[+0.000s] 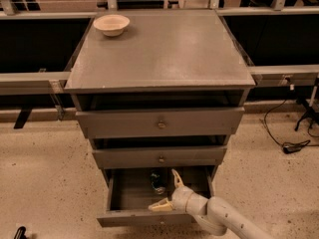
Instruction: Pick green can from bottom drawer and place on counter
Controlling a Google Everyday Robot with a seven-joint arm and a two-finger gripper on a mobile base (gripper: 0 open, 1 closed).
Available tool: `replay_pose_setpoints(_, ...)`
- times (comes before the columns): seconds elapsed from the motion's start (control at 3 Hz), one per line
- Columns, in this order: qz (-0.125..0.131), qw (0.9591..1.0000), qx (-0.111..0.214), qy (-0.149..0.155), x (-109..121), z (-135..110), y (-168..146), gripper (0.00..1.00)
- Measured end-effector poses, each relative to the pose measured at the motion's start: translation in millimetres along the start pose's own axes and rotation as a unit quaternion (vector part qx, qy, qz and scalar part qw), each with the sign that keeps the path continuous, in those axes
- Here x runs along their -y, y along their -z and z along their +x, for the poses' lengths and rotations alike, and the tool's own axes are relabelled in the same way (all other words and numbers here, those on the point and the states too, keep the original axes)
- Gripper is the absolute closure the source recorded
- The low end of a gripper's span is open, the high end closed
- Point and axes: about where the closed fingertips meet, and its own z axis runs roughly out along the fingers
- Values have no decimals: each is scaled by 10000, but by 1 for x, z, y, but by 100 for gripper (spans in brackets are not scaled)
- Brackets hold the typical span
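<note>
Jaws spread wide: your gripper [165, 193] sits low inside the bottom drawer [130, 195].
Your green can [157, 182] lies just far-left of the open fingers, long axis seemingly near-to-far; the counter [164, 54] waits above.

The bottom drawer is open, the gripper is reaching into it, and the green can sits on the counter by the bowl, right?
No. The camera view shows the green can inside the open bottom drawer, not on the counter by the bowl. The gripper does reach into that drawer, jaws spread.
</note>
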Motion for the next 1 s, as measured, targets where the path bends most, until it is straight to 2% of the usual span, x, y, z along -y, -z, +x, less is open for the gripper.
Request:
replay_pose_setpoints(0.33, -8, 10000, -21, 16, -3, -1, -1, 0)
replay_pose_setpoints(0.67, 134, 9998, 125, -98, 6, 10, -4, 0)
replay_pose_setpoints(1.0, 418, 9982, 97, -407, 20, 50, -21, 0)
